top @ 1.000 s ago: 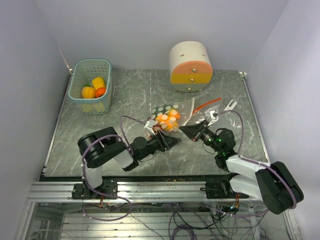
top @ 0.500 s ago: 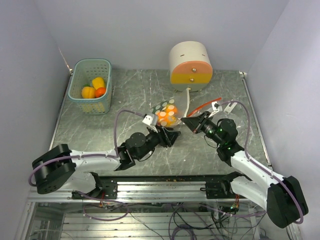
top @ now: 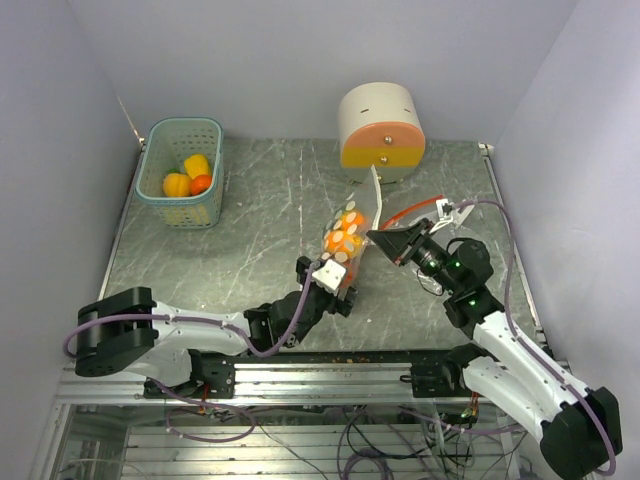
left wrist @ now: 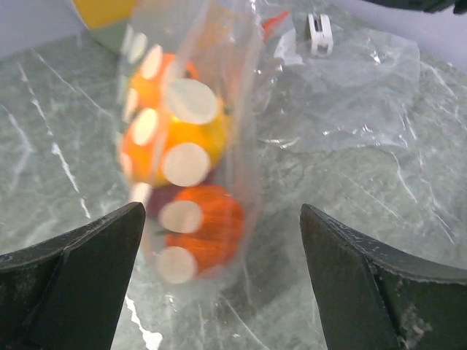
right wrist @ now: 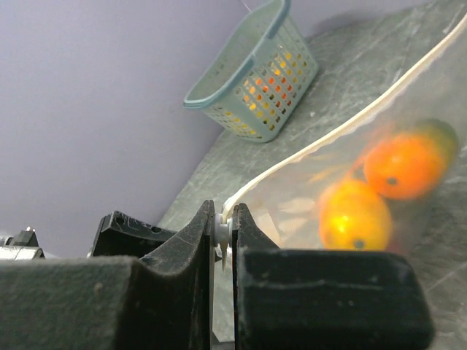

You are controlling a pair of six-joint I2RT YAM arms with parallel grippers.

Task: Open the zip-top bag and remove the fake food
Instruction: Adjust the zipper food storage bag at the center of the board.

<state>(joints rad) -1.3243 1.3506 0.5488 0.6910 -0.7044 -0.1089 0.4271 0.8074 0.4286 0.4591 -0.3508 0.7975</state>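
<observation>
The fake food [left wrist: 179, 153] – orange and yellow pieces – sits inside the spotted zip-top bag [top: 347, 232] over the tabletop's [top: 250, 200] middle, its zip edge pinched by the right gripper [right wrist: 223, 220], jaws closed tight, while the left gripper [left wrist: 219, 226] faces it, jaws spread wide, holding nothing.

Clear white-dotted zip-top bag [left wrist: 191, 100] stands stretched upright; orange and yellow fake food [left wrist: 215, 230] stacked inside, still unremoved.
</observation>
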